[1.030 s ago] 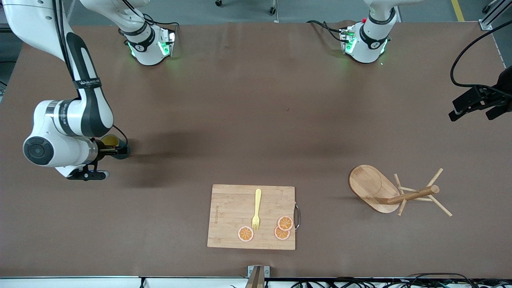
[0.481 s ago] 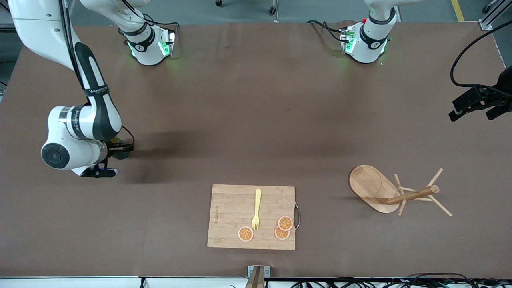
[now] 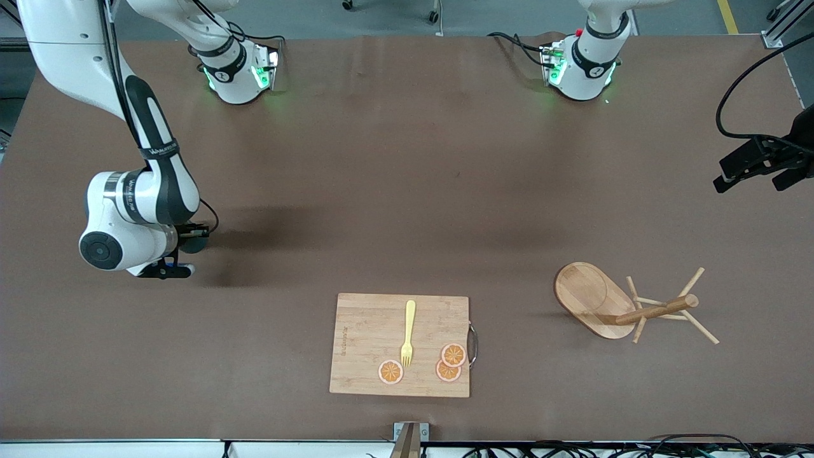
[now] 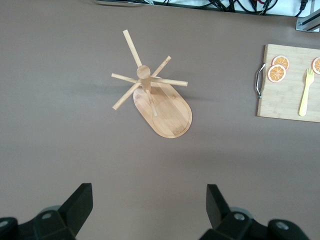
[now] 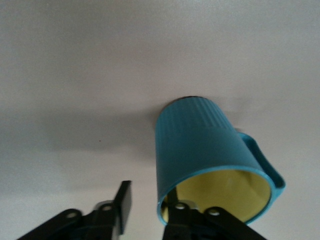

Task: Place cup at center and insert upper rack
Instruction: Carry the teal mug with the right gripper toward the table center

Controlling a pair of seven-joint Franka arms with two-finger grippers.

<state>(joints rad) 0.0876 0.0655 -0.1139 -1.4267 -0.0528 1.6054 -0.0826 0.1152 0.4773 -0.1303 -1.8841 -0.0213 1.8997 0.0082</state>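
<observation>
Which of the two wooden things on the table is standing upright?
The upper rack, toward the left arm's end: its oval base lies flat and its post stands straight up. The cutting board lies flat, carrying a fork and orange slices.

The cup [image 5: 200,145] is teal outside and yellow inside (with a handle on one side). It sits near the table edge at the right arm's end. The wooden mug tree [image 3: 626,305] stands upright, near the left arm's end.
</observation>
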